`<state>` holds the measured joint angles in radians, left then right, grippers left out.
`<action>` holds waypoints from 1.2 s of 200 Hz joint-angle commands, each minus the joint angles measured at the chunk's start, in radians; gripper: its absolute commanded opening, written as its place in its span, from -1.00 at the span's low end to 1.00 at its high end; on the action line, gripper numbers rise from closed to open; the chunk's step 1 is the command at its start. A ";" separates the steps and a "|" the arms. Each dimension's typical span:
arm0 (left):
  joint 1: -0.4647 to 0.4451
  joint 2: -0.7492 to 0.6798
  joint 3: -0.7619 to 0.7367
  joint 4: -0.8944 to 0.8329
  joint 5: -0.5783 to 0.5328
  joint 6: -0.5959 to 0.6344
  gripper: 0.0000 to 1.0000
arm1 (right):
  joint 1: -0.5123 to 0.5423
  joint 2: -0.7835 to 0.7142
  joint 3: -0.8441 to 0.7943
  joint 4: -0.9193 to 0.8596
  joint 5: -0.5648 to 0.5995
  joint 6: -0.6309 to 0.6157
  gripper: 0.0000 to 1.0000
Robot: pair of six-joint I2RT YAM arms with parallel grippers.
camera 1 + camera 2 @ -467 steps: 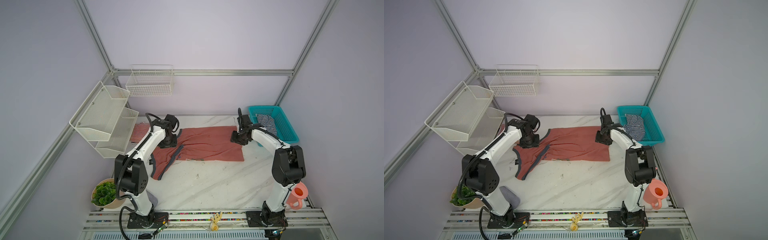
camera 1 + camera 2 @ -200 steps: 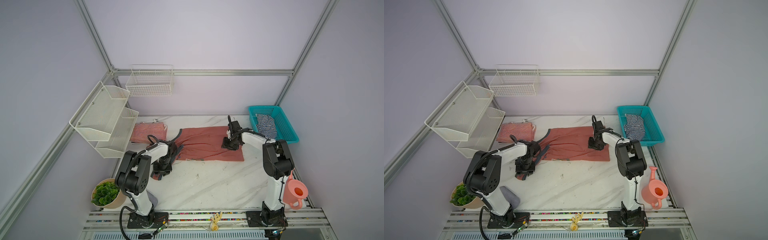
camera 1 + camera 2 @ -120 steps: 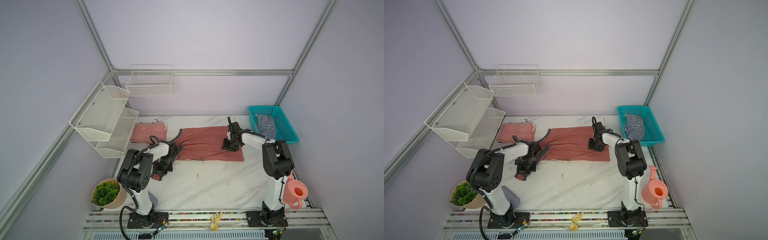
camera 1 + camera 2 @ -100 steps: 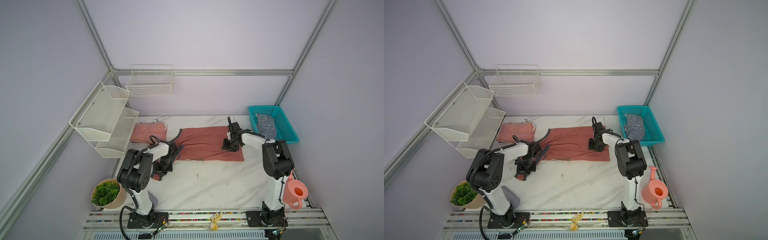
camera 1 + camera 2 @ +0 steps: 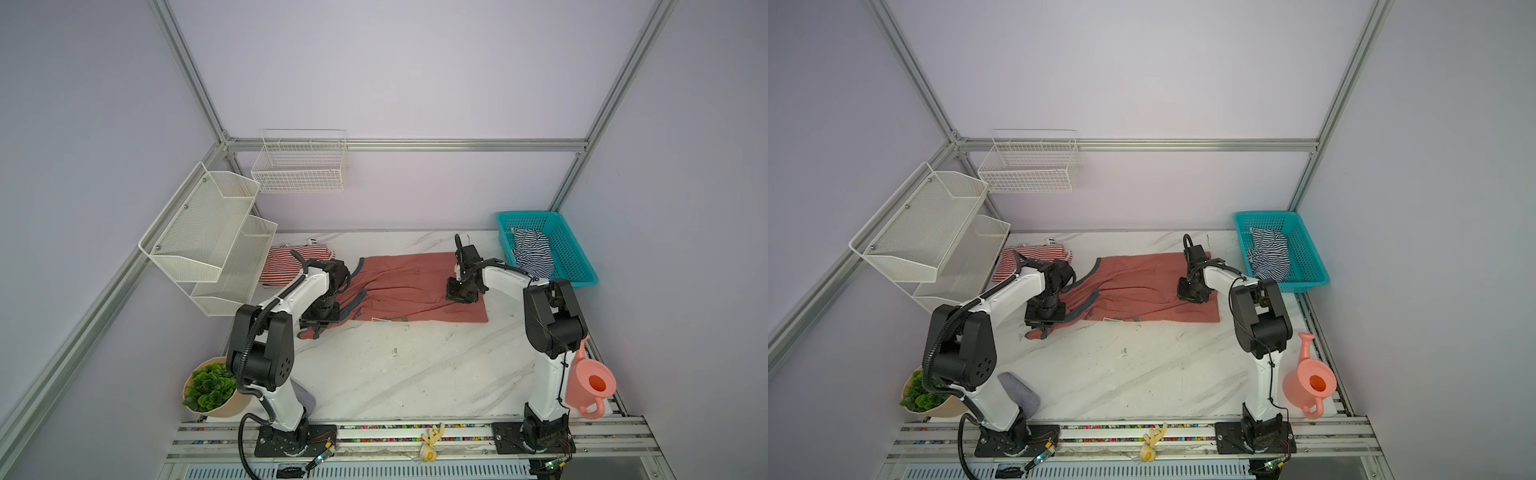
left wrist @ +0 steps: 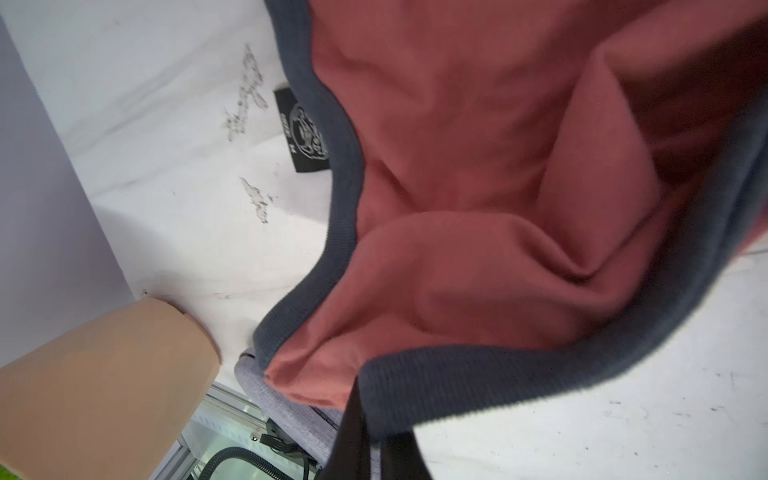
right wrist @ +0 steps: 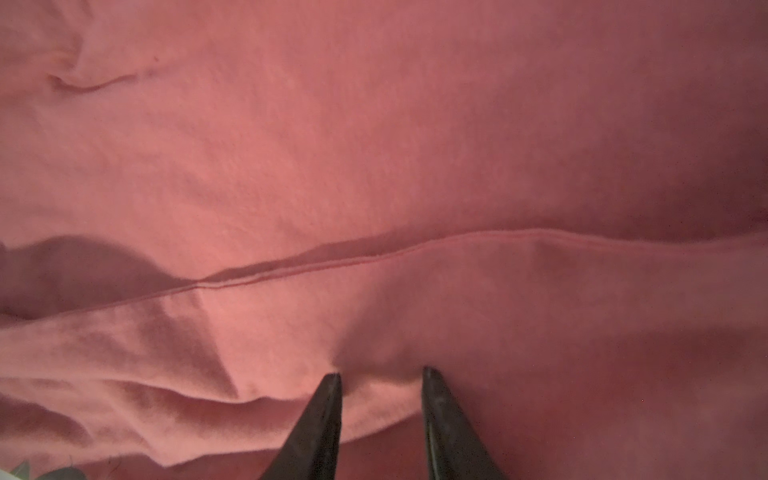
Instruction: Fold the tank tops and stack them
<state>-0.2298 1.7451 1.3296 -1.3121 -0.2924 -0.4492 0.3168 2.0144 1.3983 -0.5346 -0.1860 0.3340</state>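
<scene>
The salmon-red tank top (image 5: pixel 407 286) (image 5: pixel 1142 291) lies spread across the back middle of the table, dark grey trim towards the left. My left gripper (image 5: pixel 318 328) (image 5: pixel 1042 330) is shut on the end of its front-left strap; the wrist view shows grey trim (image 6: pixel 457 386) pinched at the gripper (image 6: pixel 374 440). My right gripper (image 5: pixel 459 297) (image 5: pixel 1190 297) presses down on the shirt's right part, jaws apart with a raised fold (image 7: pixel 380 390) between the fingertips (image 7: pixel 332 384). A red-and-white striped tank top (image 5: pixel 286 266) lies folded at the back left. The navy-and-white striped one (image 5: pixel 530 253) sits crumpled in the basket.
A teal basket (image 5: pixel 575 257) stands at the back right. White wire shelves (image 5: pixel 208 232) and a wire basket (image 5: pixel 301 166) hang on the left and back walls. A potted plant (image 5: pixel 212 388), a grey cloth (image 5: pixel 1017 392) and a pink watering can (image 5: pixel 592 384) sit at the front corners.
My left gripper moved from the shirt's back edge to its front-left strap and closed on it. The right gripper shifted slightly forward onto the shirt and its jaws narrowed.
</scene>
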 commanded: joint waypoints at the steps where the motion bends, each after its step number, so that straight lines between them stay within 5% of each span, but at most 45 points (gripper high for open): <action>1: 0.046 0.029 0.106 -0.058 -0.041 0.068 -1.00 | -0.001 0.047 -0.037 -0.043 0.074 0.010 -0.27; 121: 0.221 0.297 0.377 -0.098 -0.029 0.211 -0.96 | -0.040 0.035 -0.094 -0.064 0.146 0.021 -0.27; 194: 0.309 0.335 0.369 -0.107 -0.069 0.222 -0.94 | -0.074 0.003 -0.148 -0.077 0.188 0.028 -0.25; 240: 0.299 0.253 0.344 -0.108 0.010 0.230 -0.38 | -0.080 -0.009 -0.165 -0.081 0.193 0.027 -0.19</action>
<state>0.0708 2.0933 1.6436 -1.3960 -0.3012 -0.2333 0.2646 1.9572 1.2980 -0.4683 -0.0891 0.3546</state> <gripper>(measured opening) 0.214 0.393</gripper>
